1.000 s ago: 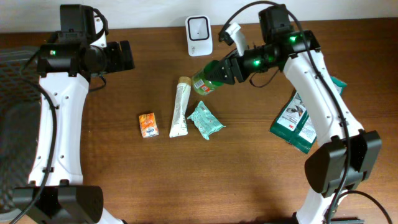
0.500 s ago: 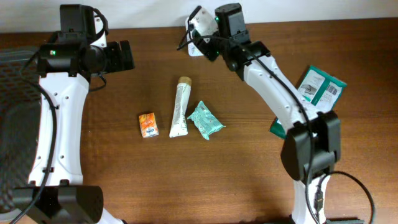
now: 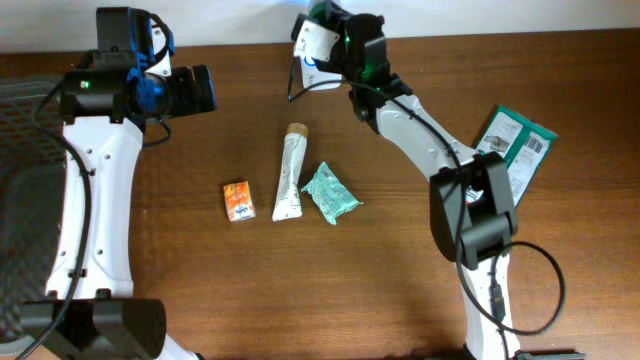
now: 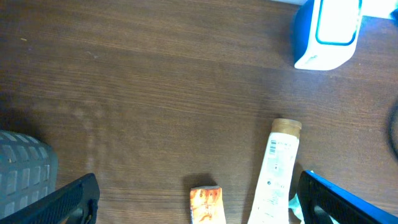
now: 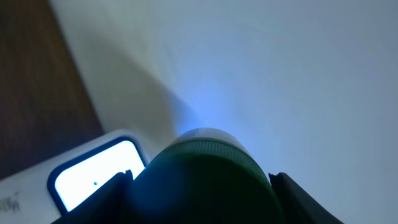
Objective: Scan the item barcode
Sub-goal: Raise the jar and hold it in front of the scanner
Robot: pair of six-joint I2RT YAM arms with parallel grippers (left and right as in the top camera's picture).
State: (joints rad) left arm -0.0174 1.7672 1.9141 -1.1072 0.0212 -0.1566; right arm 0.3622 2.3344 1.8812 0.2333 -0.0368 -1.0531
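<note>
Rounded dark-green bottle (image 5: 199,165) clamped in right tool (image 5: 202,190), close before glossy white scanner (image 4: 326,31) at far edge of wood-grain desk (image 3: 400,250); left tool (image 3: 203,90) wide, over open desk.

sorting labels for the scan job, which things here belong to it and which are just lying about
In the job: held green bottle; scanner.
Lying about for now: white tube; teal packet; orange box; green bags.
</note>
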